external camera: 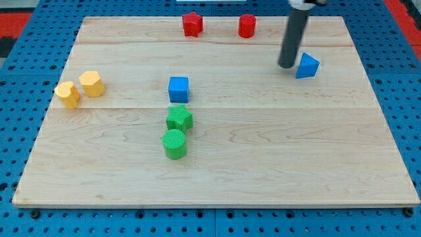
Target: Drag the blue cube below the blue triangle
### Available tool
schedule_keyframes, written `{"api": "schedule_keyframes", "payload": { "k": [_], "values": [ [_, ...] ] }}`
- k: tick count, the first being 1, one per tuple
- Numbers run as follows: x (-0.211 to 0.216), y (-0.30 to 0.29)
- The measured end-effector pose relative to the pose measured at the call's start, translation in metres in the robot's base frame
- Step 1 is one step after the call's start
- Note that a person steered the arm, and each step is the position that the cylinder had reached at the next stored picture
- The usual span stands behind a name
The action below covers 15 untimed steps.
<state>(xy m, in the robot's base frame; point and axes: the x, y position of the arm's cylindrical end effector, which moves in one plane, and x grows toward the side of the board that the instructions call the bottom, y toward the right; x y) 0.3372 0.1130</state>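
The blue cube (178, 89) sits left of the board's middle. The blue triangle (307, 66) lies at the view's upper right. My tip (287, 66) rests on the board just left of the blue triangle, close to it or touching it. The tip is far to the right of the blue cube. The rod rises from the tip to the view's top edge.
A green star (179, 119) and a green cylinder (174, 144) sit just below the blue cube. A red star (192, 24) and a red cylinder (247, 26) stand at the top edge. Two yellow blocks (79, 89) sit at the left. The wooden board (296, 164) lies on a blue pegboard.
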Motion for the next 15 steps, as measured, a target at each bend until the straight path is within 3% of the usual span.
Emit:
{"api": "schedule_keyframes", "payload": {
  "k": [2,4,6,9,11,13,15],
  "values": [
    [0.01,-0.174],
    [0.067,-0.204],
    [0.094,-0.212],
    [0.098,-0.052],
    [0.093,-0.12],
    [0.066,-0.041],
    [0.065,0.041]
  ]
}}
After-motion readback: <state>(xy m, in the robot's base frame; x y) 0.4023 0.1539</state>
